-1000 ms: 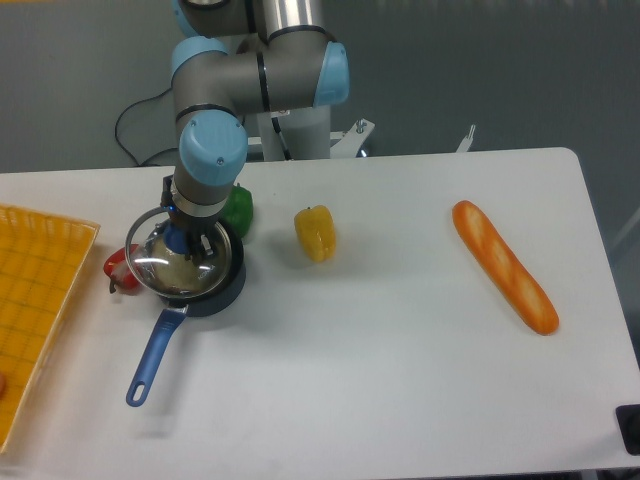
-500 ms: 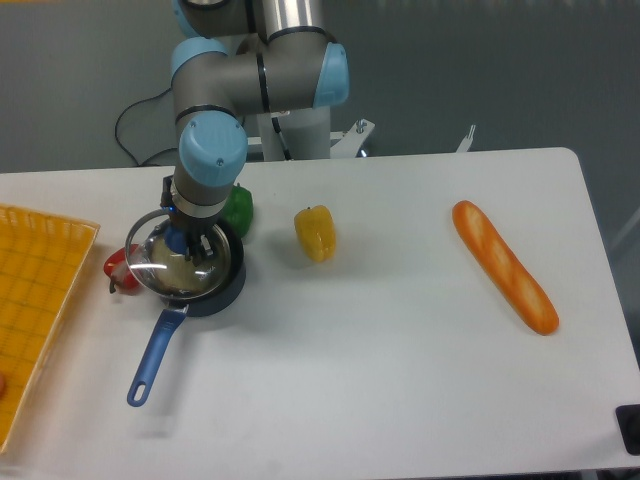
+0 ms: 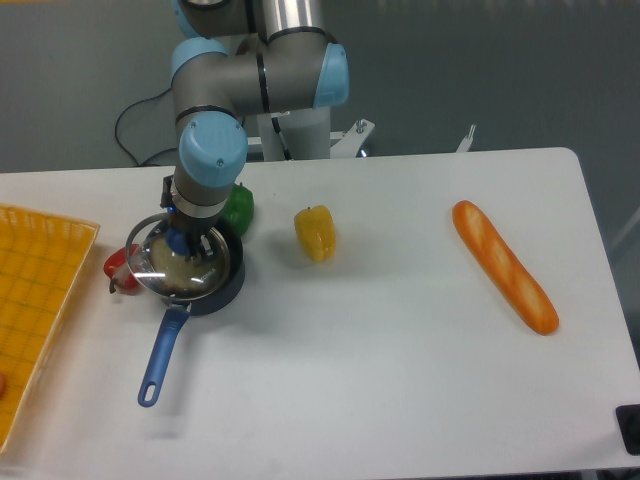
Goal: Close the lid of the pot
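The dark pot (image 3: 226,289) stands left of centre on the table, its long blue handle (image 3: 161,355) pointing toward the front edge. The glass lid (image 3: 168,272) with a metal rim lies over the pot's mouth, shifted a little to the left so the pot's right wall shows. My gripper (image 3: 187,243) comes down at a slant over the lid's centre and is shut on the blue knob, which its fingers mostly hide. Whether the lid rests on the rim or hovers just above it I cannot tell.
A red pepper (image 3: 117,270) touches the pot's left side and a green pepper (image 3: 240,208) sits just behind it. A yellow pepper (image 3: 315,232) lies to the right, a bread loaf (image 3: 505,266) at far right. An orange tray (image 3: 35,310) fills the left edge.
The pot's handle has swung slightly to the right, its tip ending further from the table's left side. Gripper and lid have stayed nearly where they were.
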`<state>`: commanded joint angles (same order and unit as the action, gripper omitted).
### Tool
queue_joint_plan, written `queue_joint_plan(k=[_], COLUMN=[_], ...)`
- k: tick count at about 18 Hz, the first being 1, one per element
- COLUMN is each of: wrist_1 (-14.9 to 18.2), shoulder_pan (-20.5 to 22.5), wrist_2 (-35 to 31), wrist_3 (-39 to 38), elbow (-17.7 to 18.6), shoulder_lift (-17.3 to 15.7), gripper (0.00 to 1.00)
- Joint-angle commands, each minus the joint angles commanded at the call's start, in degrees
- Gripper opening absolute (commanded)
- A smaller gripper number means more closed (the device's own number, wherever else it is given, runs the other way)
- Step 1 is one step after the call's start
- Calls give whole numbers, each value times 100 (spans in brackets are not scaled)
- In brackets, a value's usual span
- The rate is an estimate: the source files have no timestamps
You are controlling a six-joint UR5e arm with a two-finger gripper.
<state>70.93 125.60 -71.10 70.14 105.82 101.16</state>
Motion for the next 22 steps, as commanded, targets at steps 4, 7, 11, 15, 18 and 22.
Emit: queue_joint_plan(k=[4,7,11,15,18,22], wrist_1=[0,9,17,18,18,18], shoulder_pan=[9,18,35,88,272,579], wrist_2=[9,9,0,-35,-368,-1088], wrist_3=[0,0,-9,-62,-62,-9], elbow=[-9,-53,-132,-237,-430,-606], shoulder_lift=[9,18,-9,-403,-702,-1010], gripper=[85,93,100,100,100,100])
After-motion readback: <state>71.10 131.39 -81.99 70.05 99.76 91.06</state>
